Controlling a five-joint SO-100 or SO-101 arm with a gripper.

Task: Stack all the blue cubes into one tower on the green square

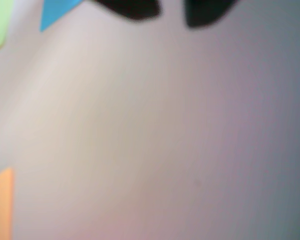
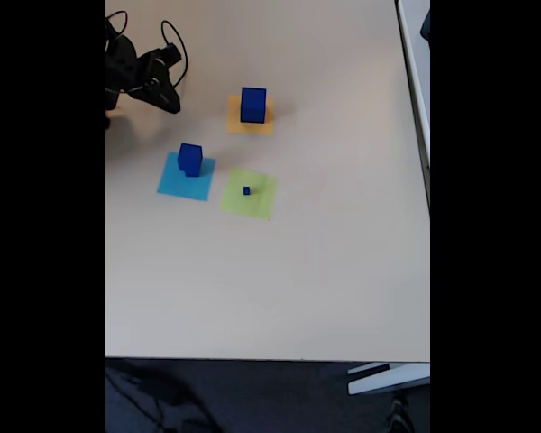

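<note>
Stacking is barely starting for you: only the tiny dark-blue cube (image 2: 246, 190) is sitting on the lime-green paper square (image 2: 249, 194), two bigger blue cubes (image 2: 253, 104) are waiting on neighbouring squares, and your black pincer (image 2: 167, 99) is hanging released, empty, above the pale worktop (image 2: 325, 271).

An office or lab: a plain beige laminate counter (image 2: 279, 289), dark carpet floor (image 2: 252, 397) at its near edge, a second counter's edge (image 2: 418, 54) at right
</note>
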